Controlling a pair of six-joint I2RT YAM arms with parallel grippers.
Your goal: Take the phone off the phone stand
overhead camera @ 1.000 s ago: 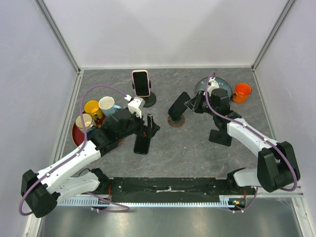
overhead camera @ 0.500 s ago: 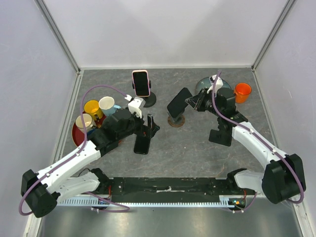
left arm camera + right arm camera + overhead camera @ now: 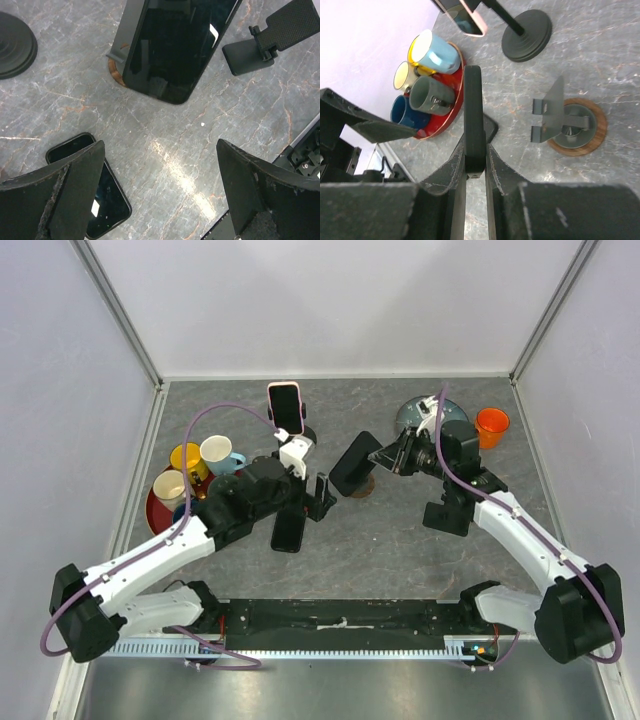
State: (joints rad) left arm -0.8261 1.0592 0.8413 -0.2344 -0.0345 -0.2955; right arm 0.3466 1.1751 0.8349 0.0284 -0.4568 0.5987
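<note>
Gripping right fingers [image 3: 451, 167]: clamped on black phone [image 3: 473, 107], apart from phone stand [image 3: 555, 115]
Left fingers [image 3: 65, 190]: spread wide, empty, above table [image 3: 165, 135]

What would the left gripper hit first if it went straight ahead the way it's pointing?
Probably the black phone that the right gripper holds just off the stand; the open left gripper aims at it, though height is unclear.

Open table [image 3: 385, 540] lies between the flat phone [image 3: 287, 532] and empty stand [image 3: 570, 125]; mugs [image 3: 215, 450] crowd the left.
</note>
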